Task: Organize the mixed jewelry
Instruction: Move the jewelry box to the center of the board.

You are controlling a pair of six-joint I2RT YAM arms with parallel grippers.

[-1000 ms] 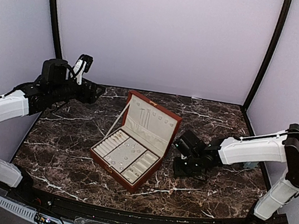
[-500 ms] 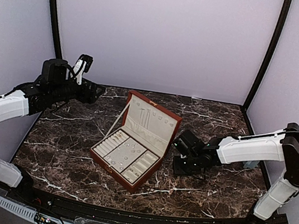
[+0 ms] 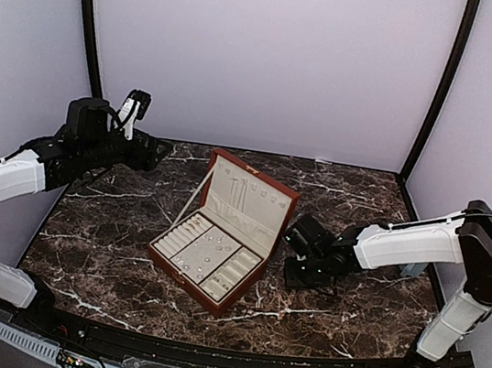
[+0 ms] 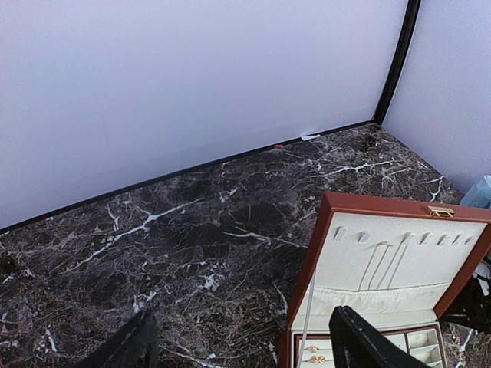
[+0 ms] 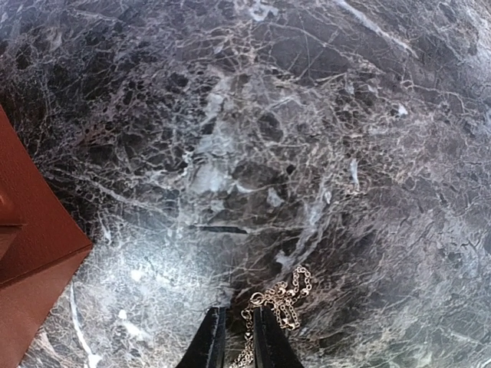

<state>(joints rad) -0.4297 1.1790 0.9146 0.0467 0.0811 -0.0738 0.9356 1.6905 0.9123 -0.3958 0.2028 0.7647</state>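
Right gripper (image 5: pixel 236 337) nearly shut over thin chain (image 5: pixel 280 295) on marble toward right edge; chain trails up-right from tips. Left gripper (image 4: pixel 242 341) open, far.

A dark brown marble-patterned tabletop with white veins (image 3: pixel 119 230) carries an open reddish-brown jewelry box with cream lining (image 3: pixel 224 230) near its middle, the lid standing upright at the far side. Just right of the box, a thin pale gold chain (image 5: pixel 278 299) lies bunched in a small heap directly on the marble surface, apart from the box's wall.
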